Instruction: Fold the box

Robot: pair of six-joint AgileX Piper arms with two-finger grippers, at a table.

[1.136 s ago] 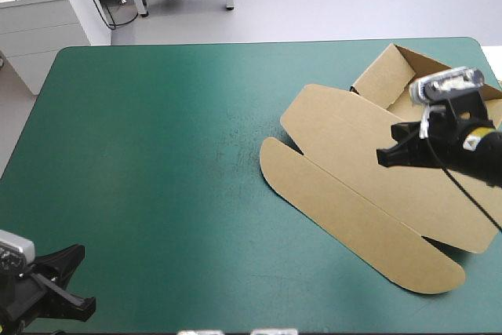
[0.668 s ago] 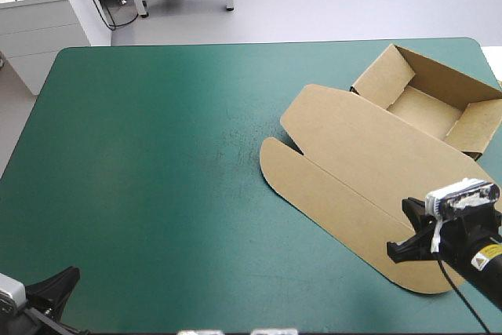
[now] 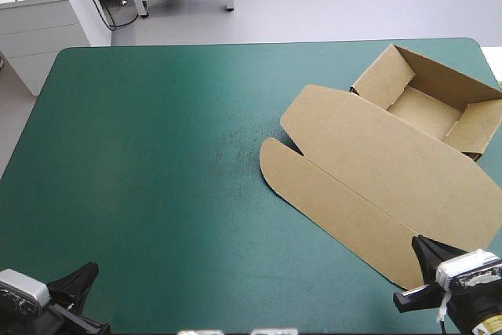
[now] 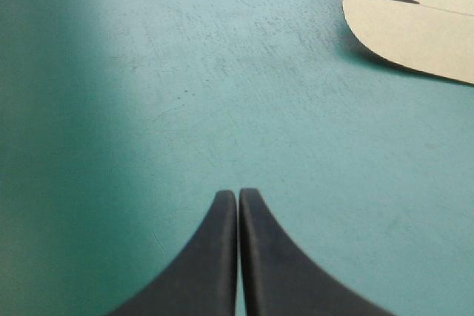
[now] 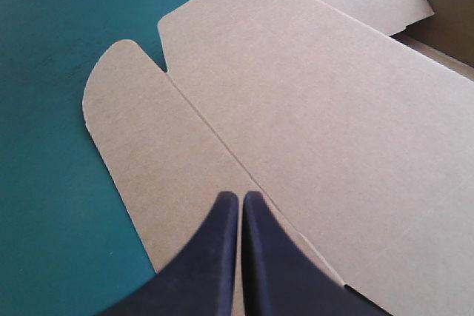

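Both tools were clenched on nothing. The left tool (image 4: 238,196), its black fingers meeting in a point, hung over the bare teal-green counter (image 3: 157,154) at the near left corner, well apart from the work. The right tool (image 5: 241,197), likewise pressed together and empty, was poised over the near end of the box (image 3: 408,147); it was not touching the board.

The box lay on the counter's right half. Its tray (image 3: 427,107) sat toward the far right corner with walls raised, and its lid (image 3: 376,166) spread flat toward the middle. A long, round-ended flap (image 3: 329,202) lay beyond a straight crease.

The walls appeared tucked, so the folding looked well advanced, with lid and flap left unturned. Any next move would likely call for the right tool to part its fingers and catch the flap's thin edge, which stood slightly off the counter. The brown board looked matte, smooth and stiff, its cut edges clean and its corners rounded.
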